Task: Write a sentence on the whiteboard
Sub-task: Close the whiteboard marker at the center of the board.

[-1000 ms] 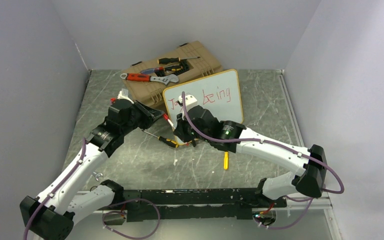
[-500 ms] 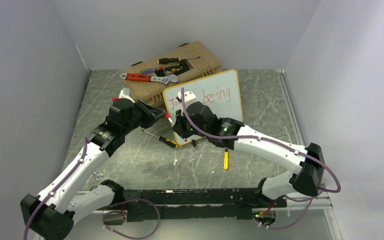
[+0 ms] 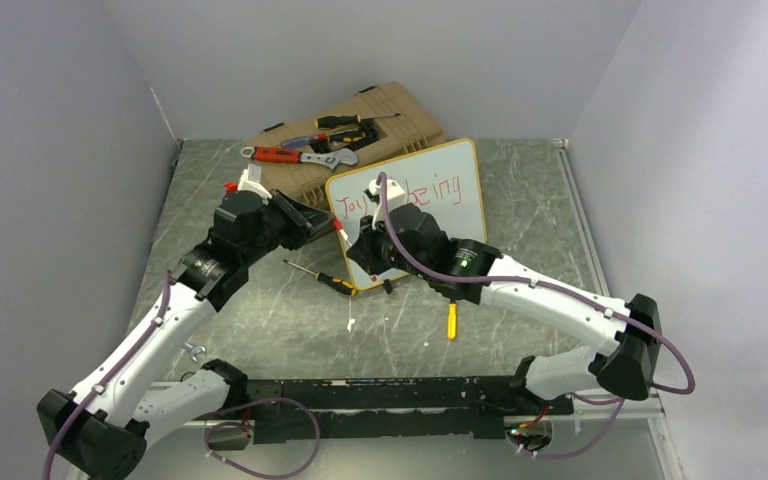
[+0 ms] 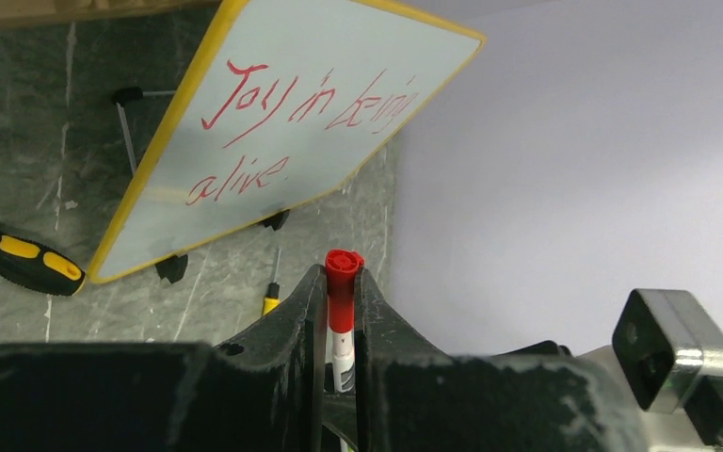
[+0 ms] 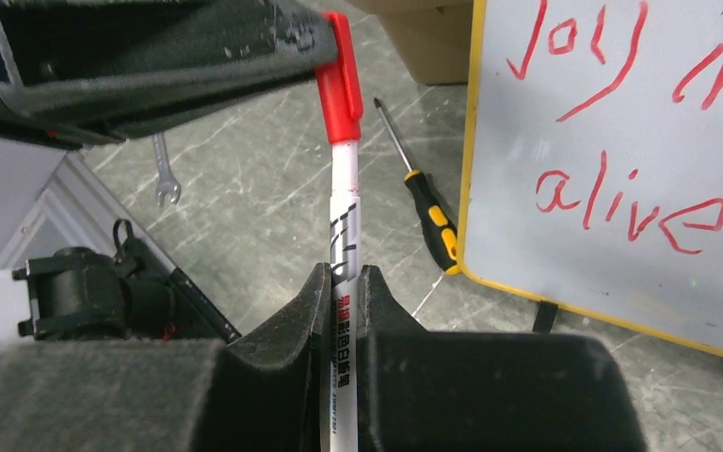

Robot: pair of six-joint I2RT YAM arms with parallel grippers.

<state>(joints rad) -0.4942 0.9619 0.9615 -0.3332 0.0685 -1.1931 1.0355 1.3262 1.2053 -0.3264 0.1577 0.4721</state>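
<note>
Right wrist view: the right gripper (image 5: 344,282) is seen clenched on the white barrel of a marker (image 5: 344,217), whose red cap (image 5: 340,89) is pinched by the left gripper (image 4: 341,278), near the left edge of the whiteboard (image 4: 367,42). The whiteboard is propped on black feet, and the sentence (image 4: 306,102) "Joy in being alive" is written on it in red. A black-and-yellow screwdriver (image 5: 430,212) is laid beside its lower left corner; a tan toolbox (image 3: 400,105) is set behind it.
</note>
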